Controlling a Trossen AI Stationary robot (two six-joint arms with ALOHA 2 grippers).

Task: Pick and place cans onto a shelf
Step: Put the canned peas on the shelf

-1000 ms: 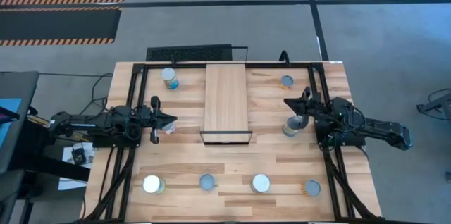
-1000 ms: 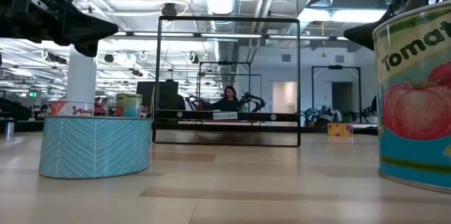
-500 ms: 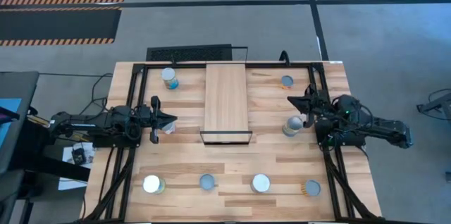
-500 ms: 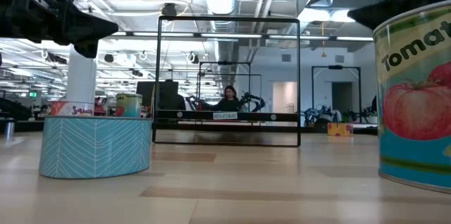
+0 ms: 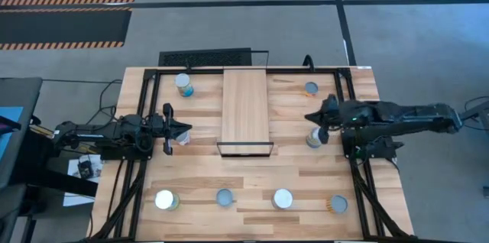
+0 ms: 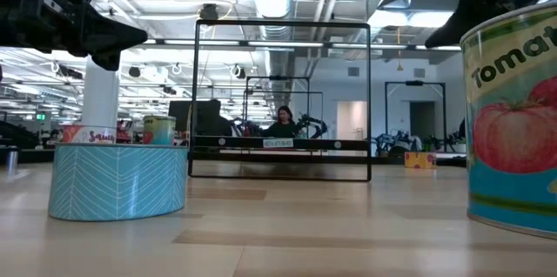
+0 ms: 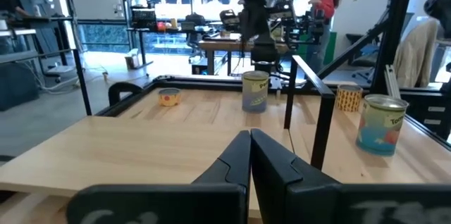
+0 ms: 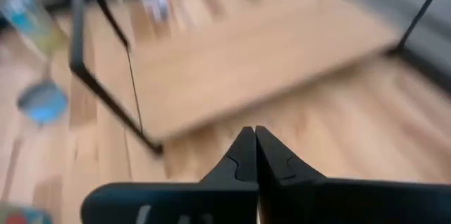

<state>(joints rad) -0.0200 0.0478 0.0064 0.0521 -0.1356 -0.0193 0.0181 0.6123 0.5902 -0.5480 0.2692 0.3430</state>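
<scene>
High view shelf [image 5: 245,110]: bare, centred between both grippers.
Right gripper [image 5: 312,117]: fingers pressed together, empty, above the silver-topped can [image 5: 314,138].
Left gripper [image 5: 186,129]: fingers together, empty, beside shelf.
Other cans [image 5: 224,197]: along table's near and far edges, one by left gripper.

- We see the large planked light-wood desk [image 5: 252,170] standing on a grey concrete floor [image 5: 229,29].
- We spot black floor mats with orange-striped edges [image 5: 65,6] beyond it.
- We make out a seated person [image 6: 283,123] and a standing person in red [image 7: 325,2] in the room.
</scene>
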